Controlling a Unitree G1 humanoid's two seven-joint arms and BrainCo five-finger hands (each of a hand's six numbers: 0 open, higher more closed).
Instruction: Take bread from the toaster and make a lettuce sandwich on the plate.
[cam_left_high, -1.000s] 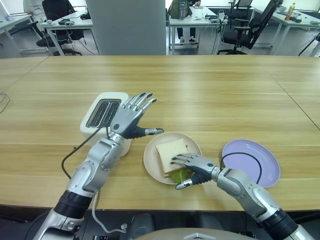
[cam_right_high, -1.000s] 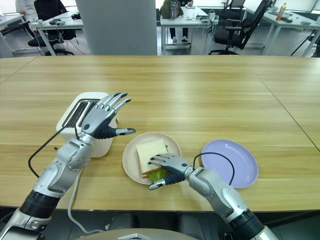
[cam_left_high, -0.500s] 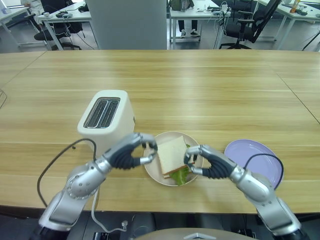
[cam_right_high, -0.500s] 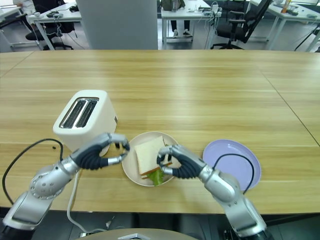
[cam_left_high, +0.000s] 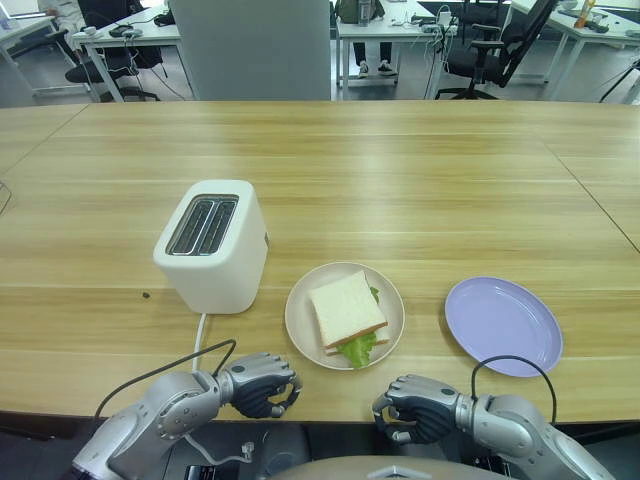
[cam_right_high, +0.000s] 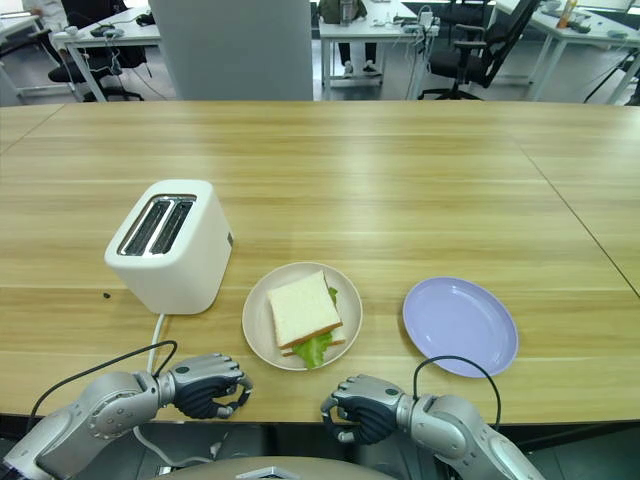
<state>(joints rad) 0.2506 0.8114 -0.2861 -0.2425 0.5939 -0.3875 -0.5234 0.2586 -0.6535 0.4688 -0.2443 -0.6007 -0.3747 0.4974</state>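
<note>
A sandwich of two white bread slices with green lettuce poking out at the front lies on the beige plate. The white toaster stands to the plate's left, its slots empty. My left hand rests at the table's near edge, below the toaster, fingers curled and holding nothing. My right hand sits at the near edge below the plate's right side, also curled on nothing. Both hands are well apart from the sandwich.
An empty purple plate lies to the right of the beige one. The toaster's white cord runs toward the near edge. Office desks and chairs stand beyond the table's far side.
Both hands have pulled back from the plate to the table's near edge and have curled closed. The sandwich stays on the plate, uncovered. The camera has shifted a little.
</note>
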